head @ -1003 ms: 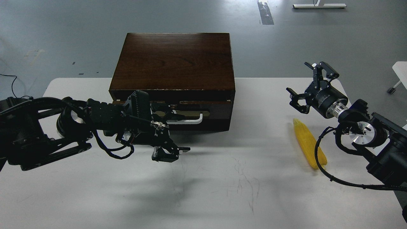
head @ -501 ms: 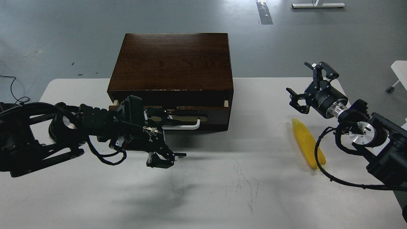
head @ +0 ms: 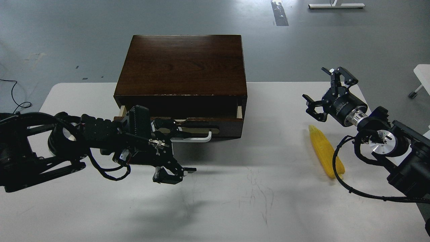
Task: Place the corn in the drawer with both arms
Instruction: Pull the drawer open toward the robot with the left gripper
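- The drawer (head: 208,122) of the dark wooden box (head: 183,65) stands slightly pulled out; its inside lies in shadow, contents impossible to tell.
- The left end effector (head: 171,132) reaches the white bar handle (head: 195,138) with one finger above and one below; it is wide open, not gripping.
- The white surface (head: 235,201) is scuffed; grey floor lies beyond.
- The corn (head: 326,156) lies at the box's 4 o'clock, long axis running 11 to 5, tapered tip toward 11.
- The right end effector (head: 327,90) hovers at the corn's 12 o'clock, fingers spread wide, empty.
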You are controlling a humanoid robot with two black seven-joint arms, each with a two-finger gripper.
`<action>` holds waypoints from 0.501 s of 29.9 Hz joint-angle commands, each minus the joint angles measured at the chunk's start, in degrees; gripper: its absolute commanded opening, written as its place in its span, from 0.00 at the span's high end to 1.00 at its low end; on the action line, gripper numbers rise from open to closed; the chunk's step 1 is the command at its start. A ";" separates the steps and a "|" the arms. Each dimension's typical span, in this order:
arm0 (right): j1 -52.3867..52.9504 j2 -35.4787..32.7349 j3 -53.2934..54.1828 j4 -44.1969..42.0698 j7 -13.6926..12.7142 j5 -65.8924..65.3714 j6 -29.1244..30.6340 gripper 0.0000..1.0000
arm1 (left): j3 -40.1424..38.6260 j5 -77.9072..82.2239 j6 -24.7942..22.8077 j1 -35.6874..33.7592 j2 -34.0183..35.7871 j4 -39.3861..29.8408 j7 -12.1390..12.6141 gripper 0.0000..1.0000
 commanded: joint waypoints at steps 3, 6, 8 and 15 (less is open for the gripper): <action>-0.03 -0.09 0.00 0.03 -0.04 0.00 0.00 0.00 | -0.03 0.01 -0.05 -0.27 0.10 -0.93 0.02 0.02; -0.03 -0.17 0.00 0.03 -0.04 0.00 0.00 0.00 | -0.03 0.01 -0.05 -0.27 0.19 -1.19 -0.33 0.02; -0.03 -0.18 0.09 0.03 0.05 0.00 0.00 0.00 | -0.03 0.01 -0.05 -0.27 0.63 -1.80 -0.33 0.02; -0.03 -0.18 0.00 0.20 0.05 0.00 0.00 0.00 | -0.03 0.01 -0.05 0.26 2.03 -3.47 -0.42 0.02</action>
